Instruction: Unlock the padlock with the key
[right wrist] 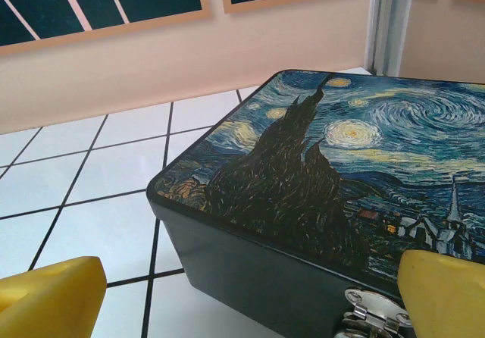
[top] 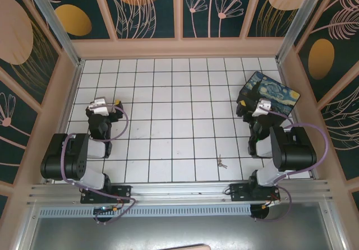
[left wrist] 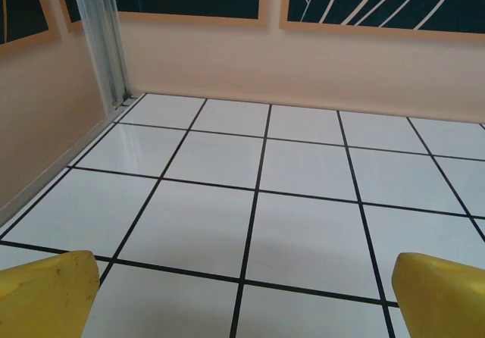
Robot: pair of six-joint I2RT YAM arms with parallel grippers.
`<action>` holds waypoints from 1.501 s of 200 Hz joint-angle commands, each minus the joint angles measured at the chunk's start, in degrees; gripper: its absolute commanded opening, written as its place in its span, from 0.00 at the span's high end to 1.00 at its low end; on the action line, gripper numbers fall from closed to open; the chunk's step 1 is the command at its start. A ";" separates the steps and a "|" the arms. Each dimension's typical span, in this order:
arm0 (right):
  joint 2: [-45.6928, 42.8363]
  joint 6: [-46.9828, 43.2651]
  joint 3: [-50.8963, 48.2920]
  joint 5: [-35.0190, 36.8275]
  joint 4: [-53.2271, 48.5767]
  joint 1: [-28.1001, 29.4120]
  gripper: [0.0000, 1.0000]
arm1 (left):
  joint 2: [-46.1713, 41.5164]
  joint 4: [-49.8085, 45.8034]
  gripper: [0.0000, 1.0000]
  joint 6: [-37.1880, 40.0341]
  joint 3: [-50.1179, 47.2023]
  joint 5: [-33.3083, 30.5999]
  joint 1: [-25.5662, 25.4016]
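Right gripper (top: 261, 109), wide and empty, fronts the night-sky-painted dark box (right wrist: 318, 164), likely to steady it; the tiny silvery metal key (top: 222, 161) lies at its seven o'clock.

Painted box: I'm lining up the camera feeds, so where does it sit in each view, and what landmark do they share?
Top external: painted box towards the back right of the white tiled floor.
Right wrist: painted box up close, across centre and right, its metal latch at the bottom edge.
Left wrist: aimed at the far-left corner post, away from the box.
Shared landmark: the white tiled floor with its black grid lines.
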 commanded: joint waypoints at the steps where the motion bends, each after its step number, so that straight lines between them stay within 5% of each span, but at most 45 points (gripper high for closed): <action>1: 0.24 -1.16 0.90 -0.61 1.78 0.23 0.01 | 0.16 2.14 0.01 0.71 0.17 0.78 -0.24; 183: -0.47 -1.15 2.08 -6.43 -0.84 -1.31 0.04 | -0.49 -0.09 0.01 -0.10 1.08 1.28 0.32; 197: -5.39 -1.27 5.59 -4.76 -11.09 -0.82 0.06 | -2.26 -4.77 0.01 -1.49 2.92 -3.02 0.36; 212: -11.07 4.12 14.94 4.70 -32.01 0.35 0.06 | -5.27 -23.64 0.01 -4.60 10.98 -11.57 0.35; 234: -13.84 13.08 27.48 5.11 -54.52 -0.69 0.11 | -5.24 -43.71 0.02 -8.04 23.04 -12.97 0.36; 265: -8.80 16.66 41.72 3.56 -68.75 -5.33 0.14 | -6.11 -56.49 0.03 -17.55 29.25 -9.35 -1.36; 300: -0.82 19.26 52.62 -2.81 -76.01 -13.98 0.16 | -8.63 -64.18 0.02 -19.46 32.50 -6.11 -8.92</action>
